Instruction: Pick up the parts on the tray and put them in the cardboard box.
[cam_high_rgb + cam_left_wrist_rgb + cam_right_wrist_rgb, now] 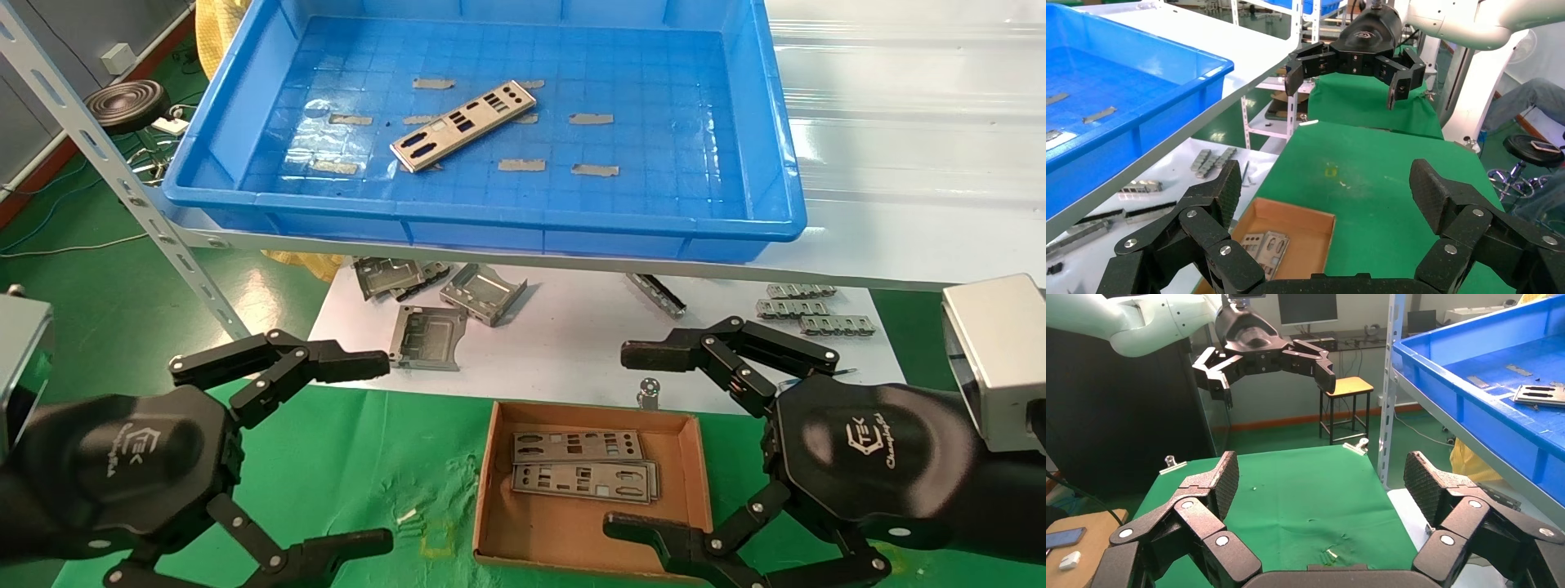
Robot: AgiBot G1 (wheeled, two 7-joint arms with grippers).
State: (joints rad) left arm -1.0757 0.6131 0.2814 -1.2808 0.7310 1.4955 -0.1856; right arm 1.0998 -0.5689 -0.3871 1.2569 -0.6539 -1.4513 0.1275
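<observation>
One silver-grey punched plate (pixel 463 124) lies diagonally on the grid floor of the blue tray (pixel 768 147); it also shows in the right wrist view (pixel 1539 395). Three plates (pixel 582 464) lie in the brown cardboard box (pixel 690 474), two of them stacked, also seen in the left wrist view (pixel 1267 250). My left gripper (pixel 372 452) is open and empty over the green cloth, left of the box. My right gripper (pixel 633 441) is open and empty at the box's right side. Each wrist view shows its own gripper open: the left one (pixel 1324 193), the right one (pixel 1321 487).
Small grey tape strips (pixel 591 119) dot the tray floor. Folded grey brackets (pixel 482 292) and small metal pieces (pixel 805 309) lie on white paper under the tray shelf. A slanted metal shelf post (pixel 122 184) stands at left. A green cloth (pixel 368 457) covers the table.
</observation>
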